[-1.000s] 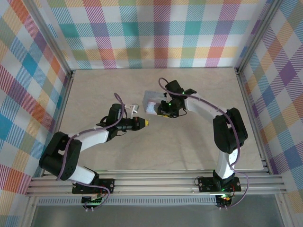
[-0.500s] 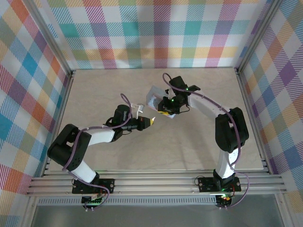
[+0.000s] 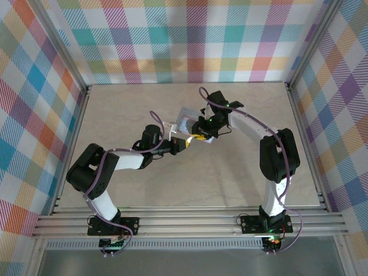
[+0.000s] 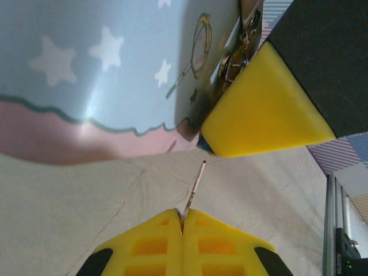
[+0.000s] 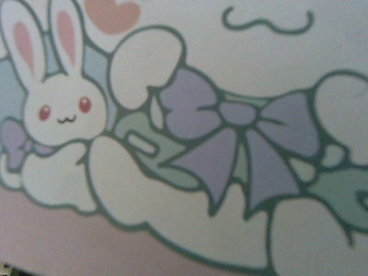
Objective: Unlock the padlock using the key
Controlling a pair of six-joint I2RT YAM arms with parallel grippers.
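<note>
Top external view: both arms reach toward the middle of the desk (image 3: 132,109) and meet there. The right gripper (image 3: 200,133) holds the tin (image 3: 185,118) by its padlock, tipped up on an edge. The left gripper (image 3: 186,142) comes in from the left, its yellow tip just beside the right gripper's yellow tip.

Left wrist view: the left gripper (image 4: 183,217) has its jaws pressed together on the key (image 4: 195,185), so no gap shows between the two yellow pads. The thin blade stands up out of them, leaning a little right, with its tip free in the air above the desk (image 4: 75,201).

Just above that tip, one yellow pad (image 4: 259,109) of the right gripper lies against the edge of the tin (image 4: 98,75), whose pale blue face bears white stars over a pink band. Small brass fittings (image 4: 233,60) sit on the tin's edge beside this pad.

The padlock (image 4: 205,148) is mostly hidden. Only a blue sliver shows at the pad's lower left corner, near the key's tip but apart from it.

Right wrist view: the tin's printed face (image 5: 230,115) sits close to the lens, with a white rabbit at the left and a lilac bow in the middle. The second jaw of the right gripper is hidden, but the padlock on the tilted tin sits in its grip.
</note>
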